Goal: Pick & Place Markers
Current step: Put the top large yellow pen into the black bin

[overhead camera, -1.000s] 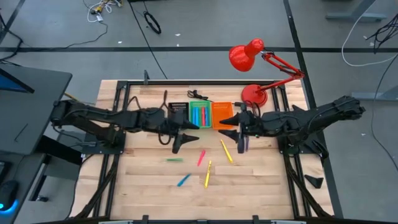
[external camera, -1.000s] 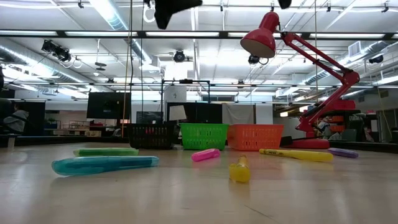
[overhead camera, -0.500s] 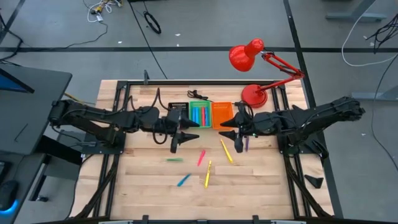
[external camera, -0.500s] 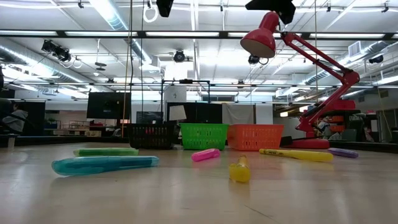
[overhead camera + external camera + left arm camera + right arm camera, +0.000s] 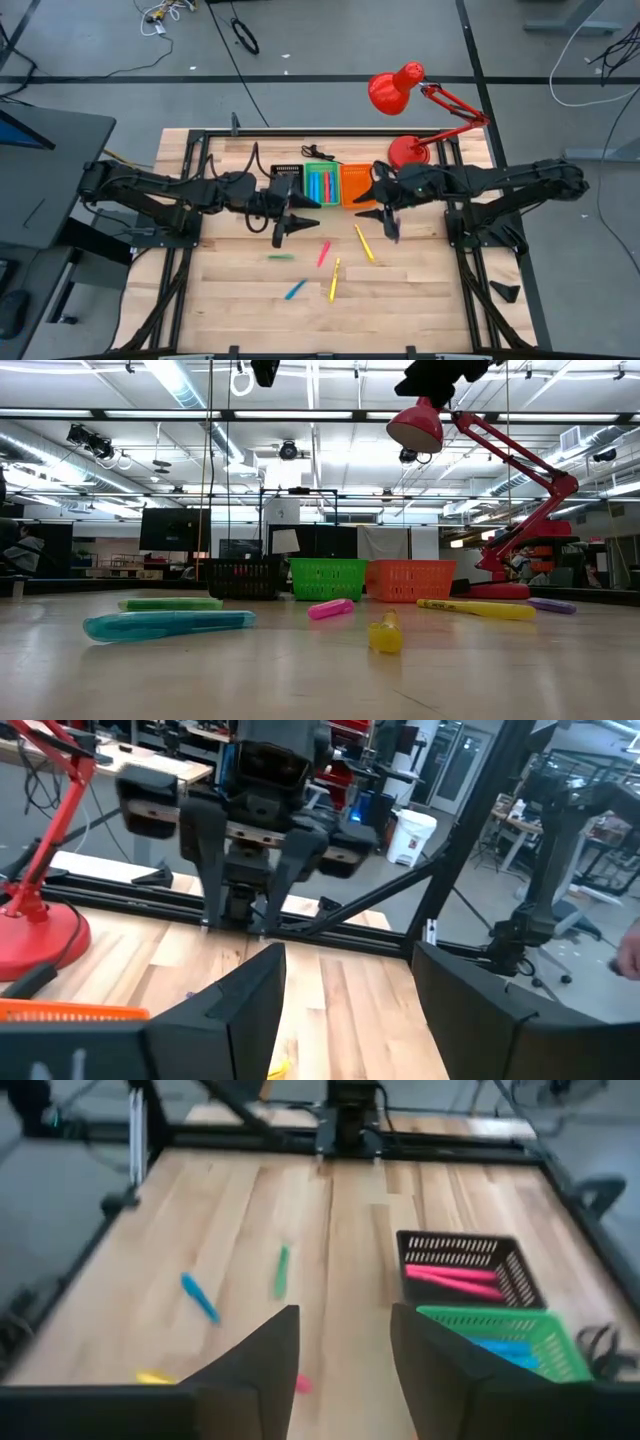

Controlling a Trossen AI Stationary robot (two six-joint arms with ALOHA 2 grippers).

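Above mid-frame, my left gripper (image 5: 287, 222) and right gripper (image 5: 385, 218) hover with fingers spread, empty, over six loose markers (image 5: 363, 243) on the table (image 5: 230, 290).

Grey floor (image 5: 330, 40) with loose cables (image 5: 245, 35), ceiling strip lights (image 5: 180, 380), red desk lamp (image 5: 400, 85).

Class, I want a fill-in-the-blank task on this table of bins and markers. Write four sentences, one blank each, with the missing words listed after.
1. Of the three bins, the green bin stands in the ____.
2. The black bin holds markers coloured ____.
3. The lamp is coloured ____.
4. In the low view, the marker nearest the camera on the left, the blue marker, lies ____ on the table.

Missing words: middle; pink; red; flat
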